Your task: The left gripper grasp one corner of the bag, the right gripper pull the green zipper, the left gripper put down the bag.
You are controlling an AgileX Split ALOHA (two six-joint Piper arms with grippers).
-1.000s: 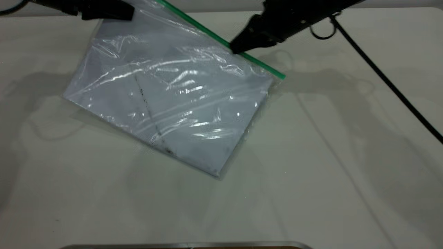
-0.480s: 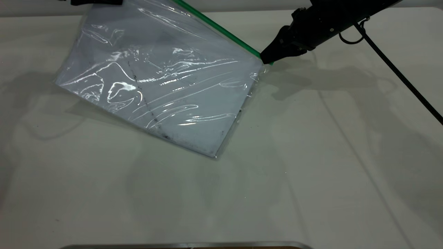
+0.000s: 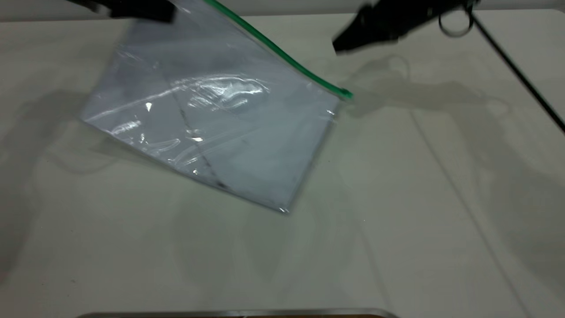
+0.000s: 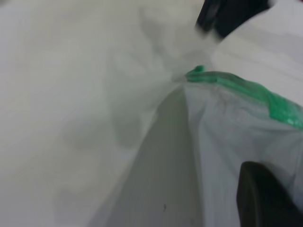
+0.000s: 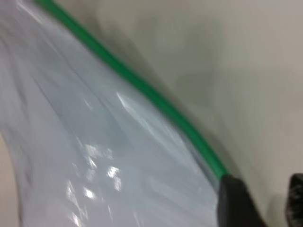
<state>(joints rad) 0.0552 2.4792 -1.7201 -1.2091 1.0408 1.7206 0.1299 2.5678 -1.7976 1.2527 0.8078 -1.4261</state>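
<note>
The bag [image 3: 212, 115] is a clear pouch with a white sheet and a dark diagonal line. It hangs tilted, its top corner held by my left gripper [image 3: 145, 9] at the far left, its lower edge near the table. The green zipper [image 3: 282, 55] runs down its long edge to a slider tab [image 3: 346, 93] at the lower end. My right gripper [image 3: 342, 44] is open and empty, above and clear of that end. In the right wrist view its fingers [image 5: 236, 203] are spread beside the zipper [image 5: 142, 85]. In the left wrist view one finger [image 4: 265, 198] lies on the bag [image 4: 227, 142].
The right arm's black cable [image 3: 516, 70] with its ring loop [image 3: 454, 24] crosses the table's right side. A metal edge [image 3: 238, 312] lies along the front. The white table [image 3: 397, 198] surrounds the bag.
The right gripper slid along the zipper to its lower end, then let go and lifted away. The bag sagged lower and the left gripper shifted right.
</note>
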